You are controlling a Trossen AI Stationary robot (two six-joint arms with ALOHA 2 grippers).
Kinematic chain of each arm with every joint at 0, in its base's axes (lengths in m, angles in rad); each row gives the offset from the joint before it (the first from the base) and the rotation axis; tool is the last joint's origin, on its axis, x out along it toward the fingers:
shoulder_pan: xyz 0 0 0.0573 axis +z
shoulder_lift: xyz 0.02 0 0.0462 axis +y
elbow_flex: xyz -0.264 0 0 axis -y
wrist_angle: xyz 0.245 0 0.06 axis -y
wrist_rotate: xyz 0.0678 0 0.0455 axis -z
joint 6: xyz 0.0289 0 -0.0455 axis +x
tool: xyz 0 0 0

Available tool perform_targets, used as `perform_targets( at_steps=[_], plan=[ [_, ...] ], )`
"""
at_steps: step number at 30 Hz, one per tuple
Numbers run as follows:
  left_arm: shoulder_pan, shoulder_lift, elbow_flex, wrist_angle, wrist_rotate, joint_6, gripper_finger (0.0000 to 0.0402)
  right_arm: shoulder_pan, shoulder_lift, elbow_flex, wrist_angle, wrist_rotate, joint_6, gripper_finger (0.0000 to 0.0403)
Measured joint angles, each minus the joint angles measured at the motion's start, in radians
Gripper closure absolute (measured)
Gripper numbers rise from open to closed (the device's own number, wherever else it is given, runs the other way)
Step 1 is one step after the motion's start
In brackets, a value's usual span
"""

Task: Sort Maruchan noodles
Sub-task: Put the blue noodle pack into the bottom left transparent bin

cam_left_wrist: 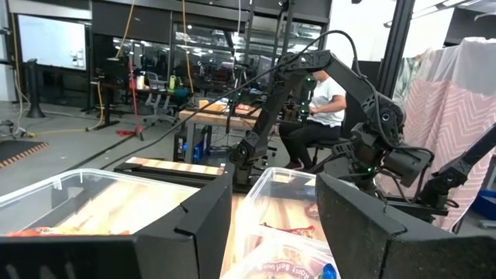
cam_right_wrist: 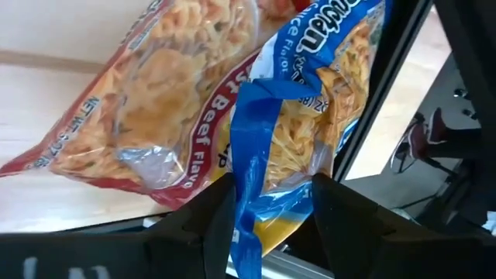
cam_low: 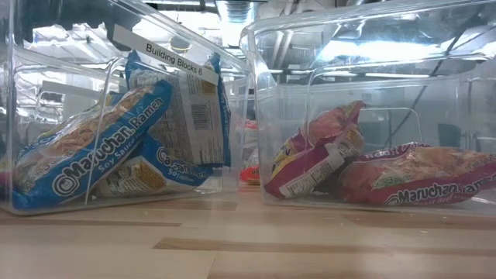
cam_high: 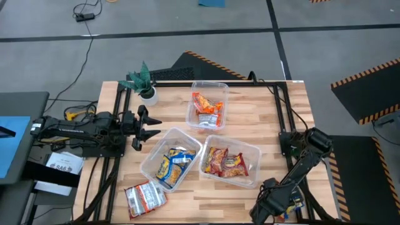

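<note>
Three clear tubs stand on the wooden table. The far tub (cam_high: 209, 85) holds orange packets (cam_high: 206, 106). The near left tub (cam_high: 179, 132) holds yellow-and-blue packets (cam_low: 101, 147), and the near right tub (cam_high: 236, 142) holds red packets (cam_low: 403, 182). A red-and-silver packet (cam_high: 145, 197) lies flat by the near left corner. My right gripper (cam_right_wrist: 271, 182) is down at the table's near right edge (cam_high: 270, 203), part open around a yellow-and-blue packet (cam_right_wrist: 310, 101). A red packet (cam_right_wrist: 155, 101) lies beside that one. My left gripper (cam_high: 150, 128) waits open at the left edge, with nothing between its fingers. My right gripper has the yellow-and-blue packet's crumpled blue sealed end (cam_right_wrist: 246, 167) between its two fingers. The packet fills the gap from one finger to the other. The fingers slant down at it from above. The rest of the packet reaches away past the fingertips, against the red packet; what it rests on is hidden.
A small green potted plant (cam_high: 145, 84) stands at the far left of the table. The table's black frame rail (cam_right_wrist: 387, 101) runs close by my right gripper. In the left wrist view a seated person (cam_left_wrist: 322, 101) shows in the room beyond the table.
</note>
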Motion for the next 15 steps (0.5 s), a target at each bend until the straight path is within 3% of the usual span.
perform_targets(
  at_steps=[15],
  plan=[
    [0.0, 0.0, 0.0, -0.007, 0.0, -0.002, 0.0227, -0.002, 0.045, 0.003, -0.072, 0.018, -0.03, 0.0211]
  ],
)
